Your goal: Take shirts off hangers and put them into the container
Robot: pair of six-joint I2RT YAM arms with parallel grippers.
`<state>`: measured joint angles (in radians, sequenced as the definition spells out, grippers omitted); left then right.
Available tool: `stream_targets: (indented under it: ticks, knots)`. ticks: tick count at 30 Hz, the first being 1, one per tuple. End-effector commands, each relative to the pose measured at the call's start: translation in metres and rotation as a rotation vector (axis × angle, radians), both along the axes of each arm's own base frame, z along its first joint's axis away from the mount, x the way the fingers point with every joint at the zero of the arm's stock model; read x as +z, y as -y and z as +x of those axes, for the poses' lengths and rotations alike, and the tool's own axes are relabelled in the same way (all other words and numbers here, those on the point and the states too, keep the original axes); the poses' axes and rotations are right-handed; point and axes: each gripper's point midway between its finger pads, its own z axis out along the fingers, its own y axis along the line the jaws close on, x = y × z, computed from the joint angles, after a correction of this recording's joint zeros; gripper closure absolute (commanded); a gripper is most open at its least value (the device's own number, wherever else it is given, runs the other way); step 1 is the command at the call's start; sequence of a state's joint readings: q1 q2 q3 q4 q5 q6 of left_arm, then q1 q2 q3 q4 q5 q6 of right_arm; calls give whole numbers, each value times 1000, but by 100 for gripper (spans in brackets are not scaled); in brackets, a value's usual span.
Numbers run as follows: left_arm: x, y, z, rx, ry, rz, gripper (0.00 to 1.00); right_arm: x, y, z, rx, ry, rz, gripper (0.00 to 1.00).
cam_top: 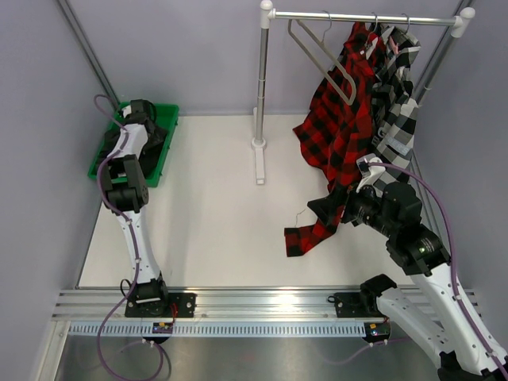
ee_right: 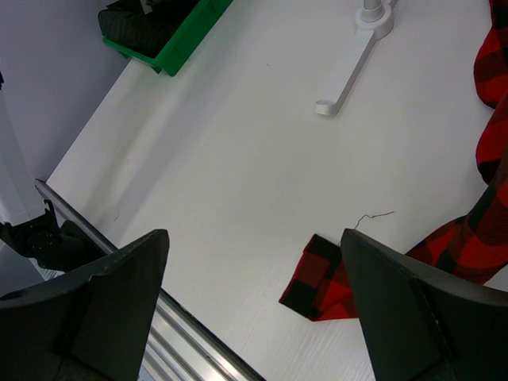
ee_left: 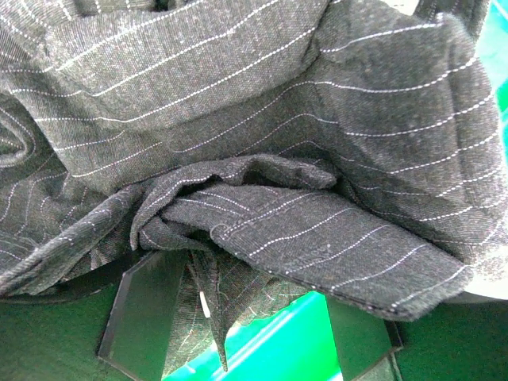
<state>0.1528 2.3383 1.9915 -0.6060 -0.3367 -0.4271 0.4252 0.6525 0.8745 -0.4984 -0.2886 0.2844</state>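
1. One shirt of three was done: the charcoal pinstriped shirt (ee_left: 262, 143) lay crumpled in the green container (cam_top: 167, 139) at the far left corner of the table (cam_top: 214, 206).
2. The left gripper (ee_left: 254, 325) hung low over this container. Its fingers (ee_left: 143, 309) stood well apart, with loose folds of the cloth drooping between them. I judged that nothing was pinched and that the shirt lay free.
3. Two shirts were left. The red-and-black plaid shirt (cam_top: 341, 127) hung from the rack rail (cam_top: 361, 16) at the far right, with its lower part and one sleeve down on the table. The black-and-white plaid shirt (cam_top: 397, 119) hung just beside it, nearer the right wall.
4. One bare hanger (cam_top: 321, 59) hung on the same rail, left of the red shirt. Whether the two plaid shirts sat properly on their hangers, I could not tell.
5. The right gripper (ee_right: 252, 254) was fully spread above the table and held nothing. The red sleeve end lay on the surface just below it.
6. So the task seemed about one third done, and the red shirt looked like the next one.
7. The table was flat, white and matt. The rack's foot (cam_top: 259, 159) stood on it, and an aluminium track (cam_top: 262, 305) ran along the near edge.
8. Plain pale grey-lilac walls closed the space on three sides.
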Motion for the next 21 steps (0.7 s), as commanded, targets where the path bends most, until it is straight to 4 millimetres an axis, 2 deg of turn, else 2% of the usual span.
stream_targets:
  ticks: [1, 7, 10, 13, 16, 21]
  knots:
    - [-5, -25, -19, 107, -49, 5, 29, 6, 3, 2, -16, 24, 3, 0]
    - [-16, -30, -25, 213, -46, -31, 26, 4, 4, 3, -24, 20, -3, 0]
    - [-15, -27, -23, 206, -41, -50, 15, 3, 2, 3, -19, 14, -2, 1]
    - [1, -24, -20, 195, -10, -60, 7, 4, 3, 3, -19, 17, -1, 1]
    - [32, -25, -19, 186, 52, -54, 1, 6, 3, 2, -19, 26, 2, 1]
    - [91, -20, -24, 163, 160, -56, 1, 11, 4, -1, -16, 41, 9, 1]
